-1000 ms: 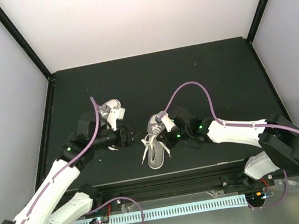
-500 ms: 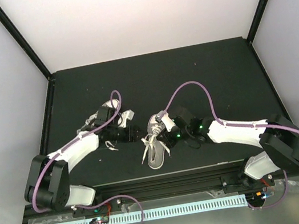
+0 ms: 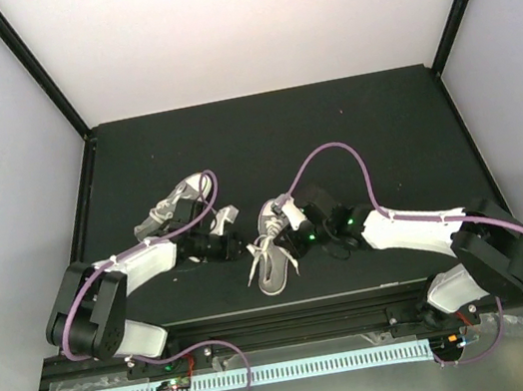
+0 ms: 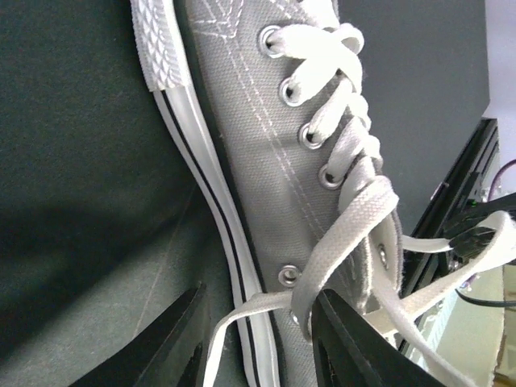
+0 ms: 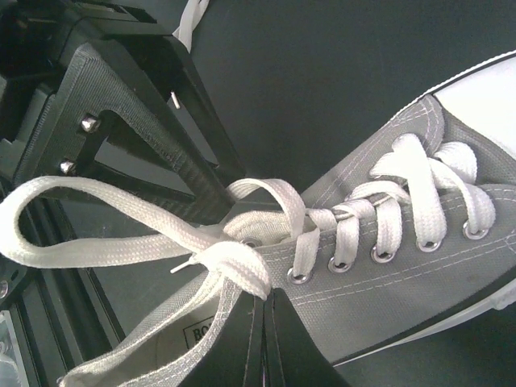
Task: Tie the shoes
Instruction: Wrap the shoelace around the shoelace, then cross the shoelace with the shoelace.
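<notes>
**Top view.** On the dark worktop (image 3: 382,134) the near shoe (image 3: 272,266) lies between the two arms, with its loose white lace (image 3: 255,254) spilling out on its left side. The far shoe (image 3: 174,207) sits well to the left of the near shoe and further from the arm bases; the left arm's cable partly covers it. The left pincer (image 3: 240,245) is just left of the near shoe, at the lace. The right pincer (image 3: 290,241) is pressed in on the near shoe's right side. From up here neither pincer's jaws can be made out.

**Left wrist view.** The near shoe (image 4: 258,185) fills the frame, showing its grey canvas side, metal eyelets and ribbed white toe rubber. The left pincer (image 4: 260,300) has its fingers (image 4: 169,339) apart. They straddle the shoe's white sole edge and a strand of the lace (image 4: 347,218) that runs down between them. No clamped hold is visible.

**Right wrist view.** The near shoe (image 5: 403,250) lies across the frame with its white toe cap at the upper right. The right pincer (image 5: 264,297) has its jaws together, nipping the lace (image 5: 234,268) at the tips. Beyond the tips the lace swings out in a wide loop away from the shoe's tongue.
</notes>
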Robot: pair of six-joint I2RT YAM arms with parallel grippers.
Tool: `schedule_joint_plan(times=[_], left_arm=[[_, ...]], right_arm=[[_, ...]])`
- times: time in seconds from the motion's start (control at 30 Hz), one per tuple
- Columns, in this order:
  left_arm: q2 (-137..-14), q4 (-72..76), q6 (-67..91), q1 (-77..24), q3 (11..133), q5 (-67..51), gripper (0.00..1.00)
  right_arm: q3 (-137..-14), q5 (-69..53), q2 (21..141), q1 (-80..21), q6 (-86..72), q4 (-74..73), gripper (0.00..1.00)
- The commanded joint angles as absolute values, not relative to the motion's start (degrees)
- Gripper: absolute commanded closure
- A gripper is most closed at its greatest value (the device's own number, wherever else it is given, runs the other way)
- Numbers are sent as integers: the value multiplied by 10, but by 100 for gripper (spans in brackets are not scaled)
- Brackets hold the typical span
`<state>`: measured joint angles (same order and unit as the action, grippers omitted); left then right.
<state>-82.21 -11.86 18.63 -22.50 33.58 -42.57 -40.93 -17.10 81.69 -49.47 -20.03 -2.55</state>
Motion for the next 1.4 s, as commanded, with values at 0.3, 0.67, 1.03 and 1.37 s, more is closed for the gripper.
schedule_joint_plan(times=[0.3,0.67,1.03,1.37], left_arm=[[-840,-45,197,-232,331,-495,84],[-771,-17,200,-232,336,-470,98],[-750,-20,193,-232,322,-468,99],[-755,-15,195,-238,315,-470,98]], right_arm=[[-443,-171,831,-494,-201,-26,98],[-482,-172,867,-493,-198,-42,98],[-478,-198,891,-498,-211,-25,99],[-488,-210,912,-513,-212,-19,98]])
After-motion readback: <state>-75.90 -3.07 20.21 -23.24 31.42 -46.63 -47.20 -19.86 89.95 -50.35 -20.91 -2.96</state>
